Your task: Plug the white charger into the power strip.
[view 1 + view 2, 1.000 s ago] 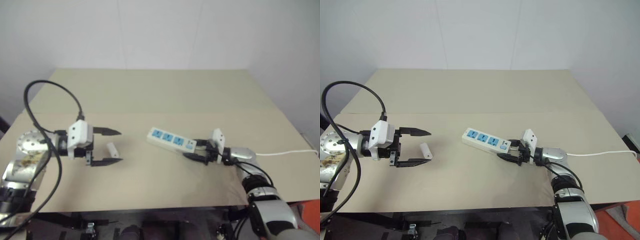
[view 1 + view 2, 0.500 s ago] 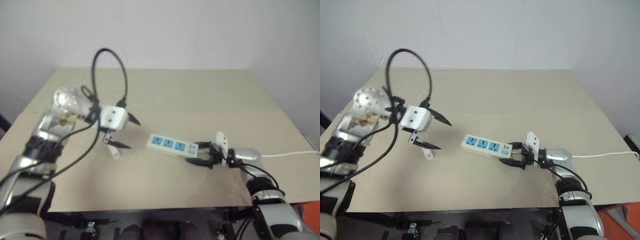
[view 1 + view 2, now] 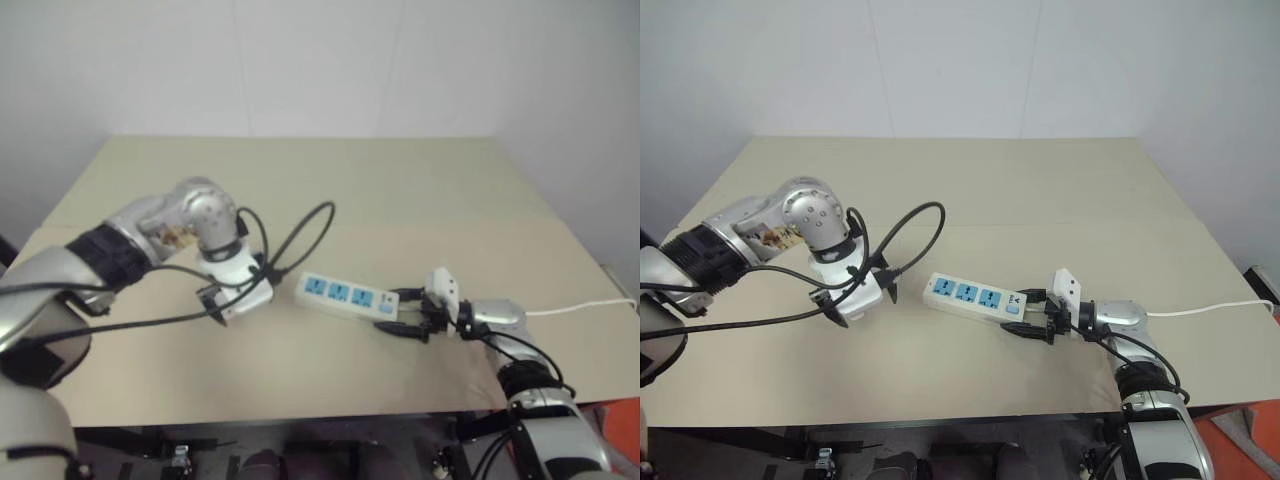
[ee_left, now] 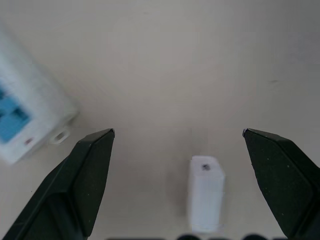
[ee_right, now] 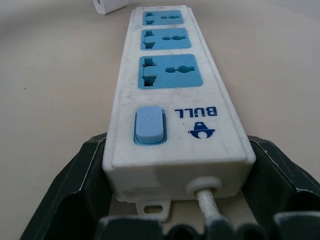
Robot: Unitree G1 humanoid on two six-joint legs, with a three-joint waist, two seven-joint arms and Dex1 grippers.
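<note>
Pale beige and matte, the worktop (image 3: 400, 190) runs back to a plain white wall (image 3: 330, 60).

Near the middle of the worktop lies the power strip (image 3: 975, 297), a long flat white bar set at a slight slant, its three blue socket faces turned upward. In the right wrist view the end nearest the right arm carries a light blue switch (image 5: 149, 125), the printed word BULL beside it, and a thin white cord (image 5: 209, 207) leaving the end face. That cord (image 3: 580, 307) trails across the worktop toward its right edge.

The right gripper (image 3: 1033, 312) lies low and roughly level at the switch end of the strip. Its black fingers (image 5: 65, 190) stand on either side of that end, the jaws spread around the strip's width; whether they press on its sides cannot be told.

The left gripper (image 3: 235, 295) hangs over the worktop just beside the strip's far end, pointing straight down, with a black cable (image 3: 300, 225) looping above its wrist. In the left wrist view its two black fingers (image 4: 85, 175) stand wide apart with bare worktop between them, so the jaws are open and hold nothing. The white charger (image 4: 205, 200), a small rectangular block with a small dark dot on its end face, lies flat on the worktop between those fingers, nearer one of them and touching neither. A corner of the power strip (image 4: 30, 125) shows beside the other finger, apart from the charger.
</note>
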